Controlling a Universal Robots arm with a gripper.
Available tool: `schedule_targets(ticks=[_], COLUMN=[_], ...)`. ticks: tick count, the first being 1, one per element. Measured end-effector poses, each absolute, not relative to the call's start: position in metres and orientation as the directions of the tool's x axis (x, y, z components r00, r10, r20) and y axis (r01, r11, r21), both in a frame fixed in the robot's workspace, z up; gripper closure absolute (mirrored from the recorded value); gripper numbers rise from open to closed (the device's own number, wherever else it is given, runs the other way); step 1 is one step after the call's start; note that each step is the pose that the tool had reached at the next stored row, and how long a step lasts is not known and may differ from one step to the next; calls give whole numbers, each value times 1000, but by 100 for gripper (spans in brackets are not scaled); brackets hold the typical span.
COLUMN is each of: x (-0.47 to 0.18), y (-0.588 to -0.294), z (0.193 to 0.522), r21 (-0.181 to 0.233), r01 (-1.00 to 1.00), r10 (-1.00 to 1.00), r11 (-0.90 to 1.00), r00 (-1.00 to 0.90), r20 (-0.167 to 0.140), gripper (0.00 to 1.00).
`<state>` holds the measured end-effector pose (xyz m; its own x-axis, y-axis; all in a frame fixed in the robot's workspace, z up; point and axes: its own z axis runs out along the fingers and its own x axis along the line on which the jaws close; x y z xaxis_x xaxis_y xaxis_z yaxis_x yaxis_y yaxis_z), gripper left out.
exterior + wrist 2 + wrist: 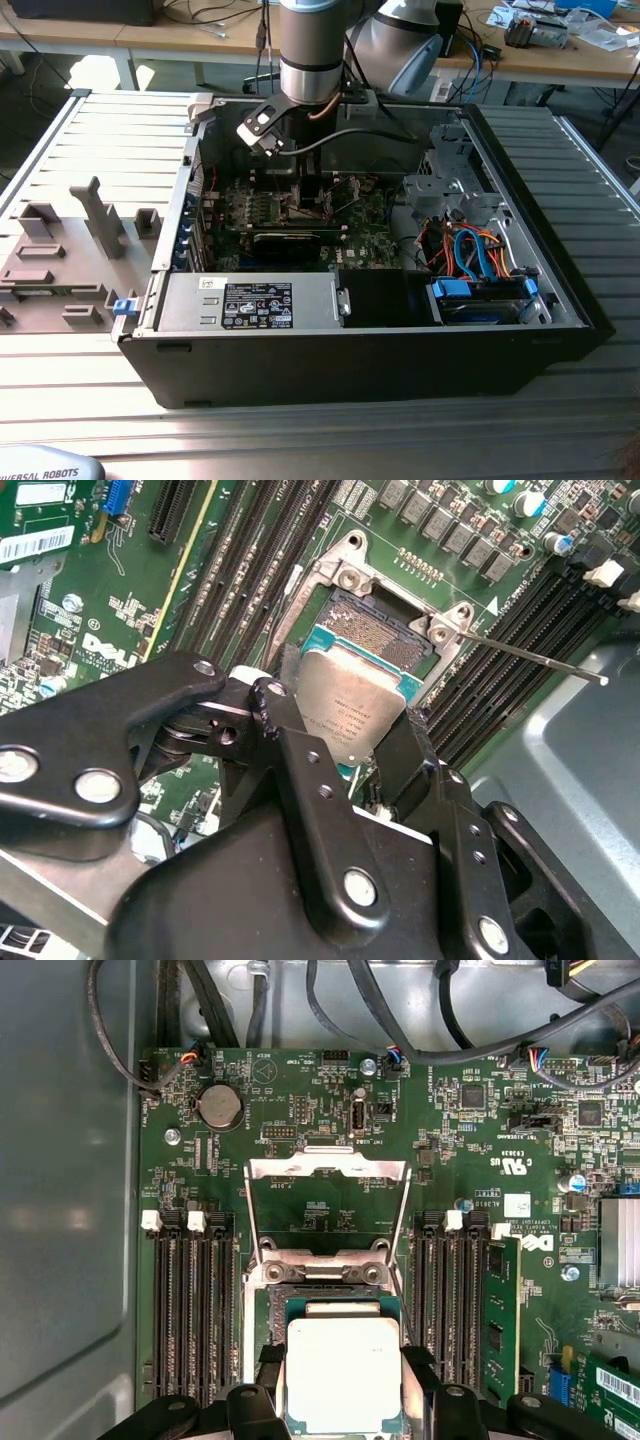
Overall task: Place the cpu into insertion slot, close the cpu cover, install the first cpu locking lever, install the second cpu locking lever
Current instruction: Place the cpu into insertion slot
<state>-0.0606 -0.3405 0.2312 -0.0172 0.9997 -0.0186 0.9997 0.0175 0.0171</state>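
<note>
Gripping the cpu (350, 705) by two opposite edges, the gripper (343, 1380) holds it flat over the open socket (378, 635) near the middle of the board (480, 1110), while the cpu cover (325, 1168) lies swung back, leaving the seat free.

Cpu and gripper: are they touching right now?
Touching. In the second wrist view the gripper clamps the cpu by opposite edges, with no gap on either side, over the socket.
</note>
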Motion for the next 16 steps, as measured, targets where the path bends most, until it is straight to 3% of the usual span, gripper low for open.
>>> schedule_targets(ticks=[16], x=[-61], y=[-340], z=[220], r21=[17], r01=[1000], r10=[1000], r11=[17], r00=[-17], r20=[-18], gripper=[46])
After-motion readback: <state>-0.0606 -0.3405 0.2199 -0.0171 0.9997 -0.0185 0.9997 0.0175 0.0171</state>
